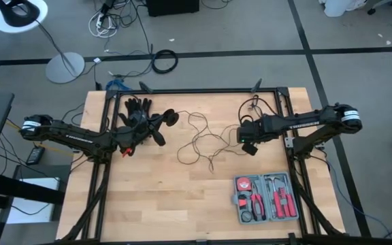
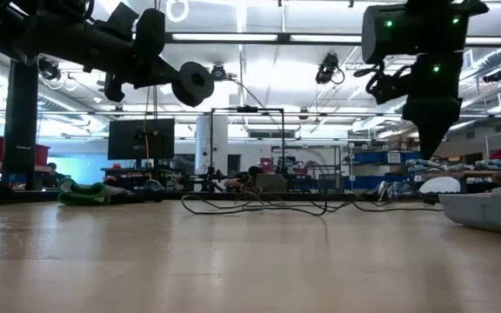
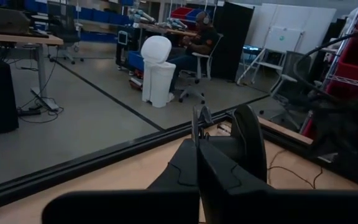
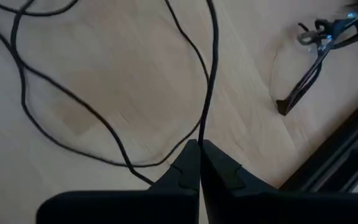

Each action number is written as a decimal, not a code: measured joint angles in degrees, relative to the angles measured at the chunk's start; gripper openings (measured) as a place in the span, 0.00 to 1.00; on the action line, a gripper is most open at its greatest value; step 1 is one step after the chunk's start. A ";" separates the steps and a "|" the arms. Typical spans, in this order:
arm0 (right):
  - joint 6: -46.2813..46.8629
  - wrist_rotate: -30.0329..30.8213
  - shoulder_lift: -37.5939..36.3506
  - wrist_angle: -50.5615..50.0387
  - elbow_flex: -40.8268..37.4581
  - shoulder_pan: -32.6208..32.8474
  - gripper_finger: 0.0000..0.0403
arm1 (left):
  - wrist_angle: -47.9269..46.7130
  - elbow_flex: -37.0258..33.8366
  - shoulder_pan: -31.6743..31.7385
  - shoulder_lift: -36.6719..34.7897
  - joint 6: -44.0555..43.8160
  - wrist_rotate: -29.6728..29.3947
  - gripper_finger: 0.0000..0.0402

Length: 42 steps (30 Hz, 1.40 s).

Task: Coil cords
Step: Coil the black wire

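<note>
The cord is a thin black wire (image 1: 203, 139) lying in loose loops on the middle of the wooden table (image 1: 182, 197), ending in a small round black disc (image 1: 171, 117). My left gripper (image 1: 158, 133) is shut at the disc end and holds the disc (image 2: 194, 83) high above the table. My right gripper (image 1: 249, 146) is shut on nothing above the loops' right side and points down, raised off the table (image 2: 431, 130). The slack loops rest on the table (image 2: 259, 207). My left gripper is shut on the cord right at its disc end. A thin piece (image 3: 199, 118) sticks out between the fingertips, and the disc (image 3: 248, 140) stands on edge against one finger's outer side. The fingers lie about level, and the disc is lifted clear. My right gripper holds no strand of the wire (image 4: 202, 134) between its two fingertips, coming from above and pointing down. A strand lies below the fingertips on the table. The other loops (image 4: 73, 106) lie slack on the wood.
A black glove (image 1: 138, 109) lies at the far left, close behind my left gripper. A grey tool case (image 1: 266, 197) sits at the near right. Another small cable with a metal clip (image 4: 316, 43) lies by the table's right frame rail (image 1: 288, 109).
</note>
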 joint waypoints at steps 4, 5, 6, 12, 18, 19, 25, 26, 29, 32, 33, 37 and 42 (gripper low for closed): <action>-1.48 -0.03 -1.16 1.98 0.00 1.40 0.05 | -0.11 0.00 0.00 0.00 0.00 0.00 0.00; -1.79 -0.03 -1.47 2.25 0.00 1.83 0.06 | -0.19 0.00 0.00 0.00 -0.01 0.00 0.00; -1.88 -0.04 -1.82 2.57 0.00 2.38 0.08 | -0.18 0.00 0.00 0.00 0.00 0.00 0.00; -0.21 1.68 -5.38 3.16 0.00 5.75 0.16 | -0.41 0.00 0.00 0.00 -0.02 0.02 0.00; -2.79 8.36 -7.54 15.76 -0.50 8.14 0.22 | -0.37 0.00 0.00 0.00 -0.02 0.46 0.00; -4.97 9.00 -7.46 21.05 -1.21 8.17 0.22 | -0.35 0.00 0.00 0.00 -0.02 0.57 0.00; -25.37 9.14 -0.78 60.87 -8.03 5.39 0.23 | -0.28 0.00 0.00 0.00 -0.02 1.07 0.00; -28.35 9.12 0.94 66.62 -8.71 4.74 0.23 | -0.24 0.00 0.00 0.00 -0.02 1.36 0.00; -34.07 9.16 6.63 81.16 -9.09 2.26 0.24 | -0.17 0.00 -0.01 -0.01 -0.03 1.98 0.00; -37.08 8.50 12.80 93.26 -9.09 -0.24 0.25 | -0.35 0.00 -0.01 -0.02 -0.04 2.65 0.00; -38.18 7.58 14.84 96.59 -9.04 -1.04 0.26 | -0.27 0.00 0.00 -0.02 -0.04 2.68 0.00; -39.80 5.76 21.78 103.05 -6.73 -3.63 0.29 | -0.39 0.00 -0.02 -0.02 0.13 2.67 0.00; -40.14 5.71 27.24 103.71 -2.57 -5.17 0.30 | -1.73 0.02 0.00 0.00 2.87 2.70 0.00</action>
